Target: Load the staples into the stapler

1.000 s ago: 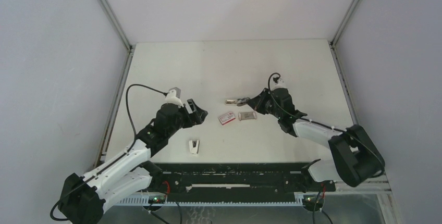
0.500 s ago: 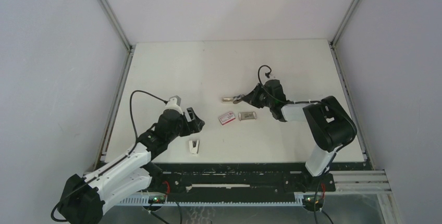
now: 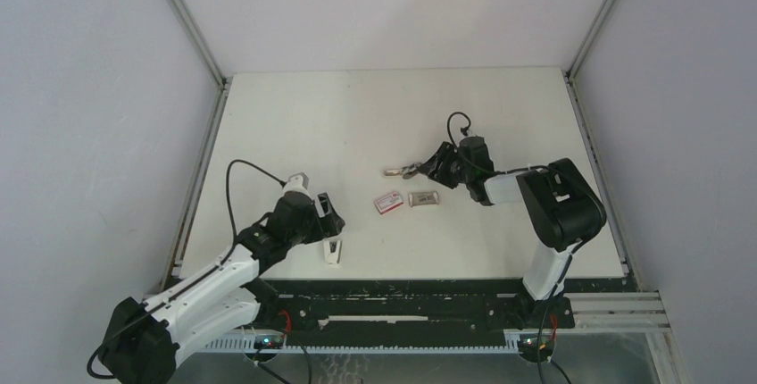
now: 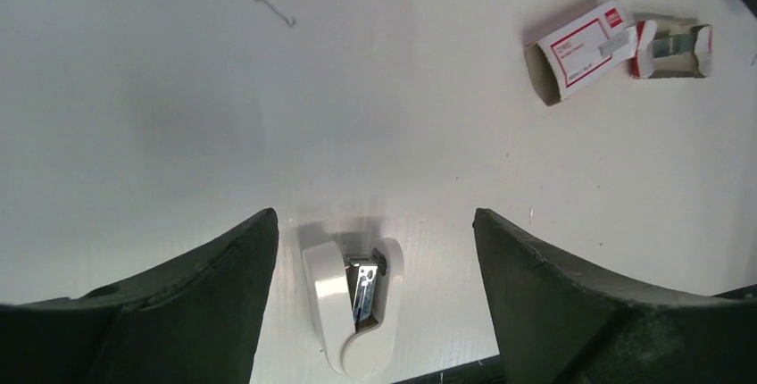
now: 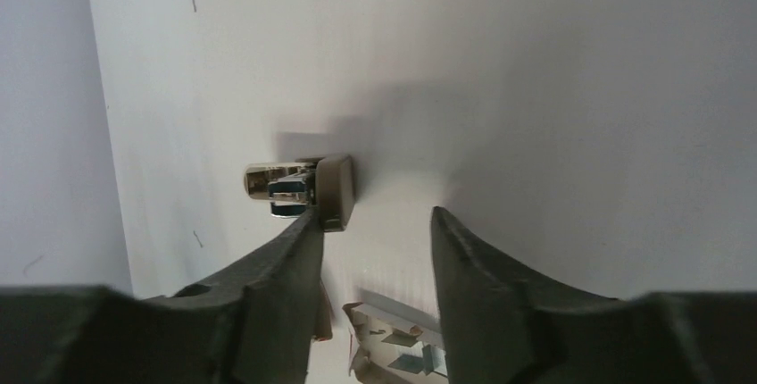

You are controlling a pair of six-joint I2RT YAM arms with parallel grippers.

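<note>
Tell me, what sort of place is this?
Probably a robot test booth: a white table walled by plain panels on metal posts, with a left arm and right arm bolted at its near edge.

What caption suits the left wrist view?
Open left pincer facing the white stapler on the table, red-and-white box lying beyond.

arms [image 3: 212, 274]: white links, black joints | cables [image 3: 228, 189]: black | fingers [image 4: 553, 295]: black, tapered
</note>
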